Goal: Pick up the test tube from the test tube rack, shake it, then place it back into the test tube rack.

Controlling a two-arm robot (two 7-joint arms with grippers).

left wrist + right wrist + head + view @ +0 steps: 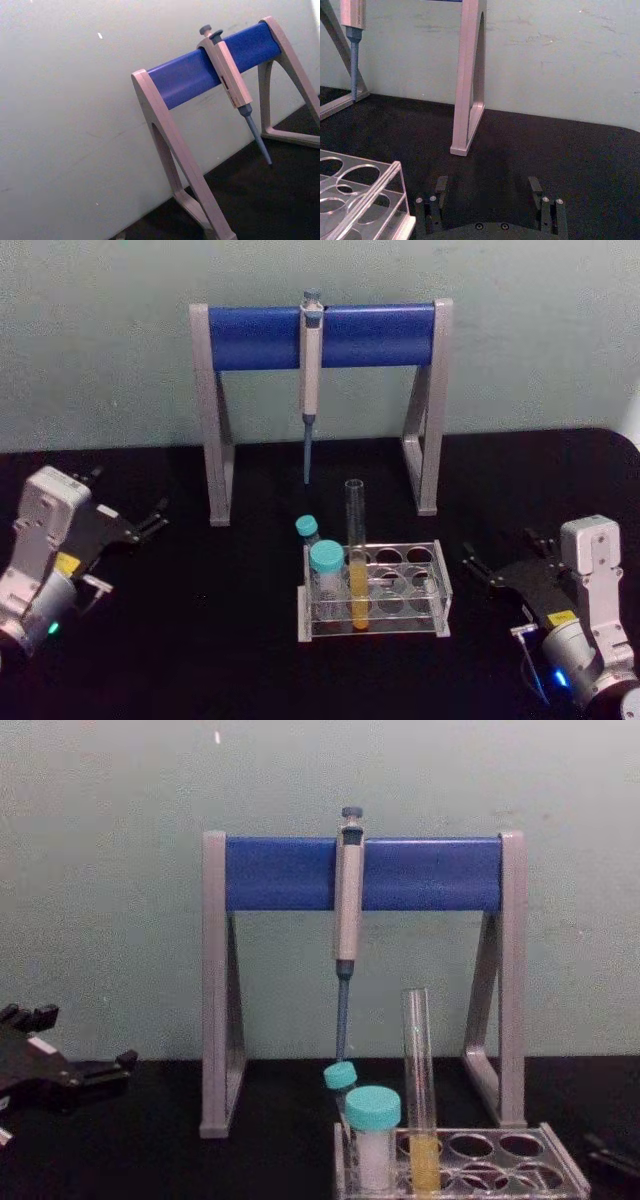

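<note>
While both arms sit low at the frame's edges, the scene reads so:

Test tube [356, 550]: stands upright in a front-row hole of the rack, lower centre of the head view, yellow-orange liquid in its lower part, top open; nothing touches it.

Test tube rack [440, 590]: clear plastic, on the black bench [220, 660] at lower centre, in front of the stand.

Teal-capped vials [326, 560]: two, at the rack's left end, just beside the tube.

Pipette [311, 370]: hangs from the blue bar of the pipette stand [250, 337], upper centre, tip pointing down behind the rack.

Left end effector [155, 517]: lower left, well apart from the rack; its fingers are spread apart.

Right end effector [478, 565]: lower right, near the rack's right end, fingers [436, 200] spread apart and empty.
</note>
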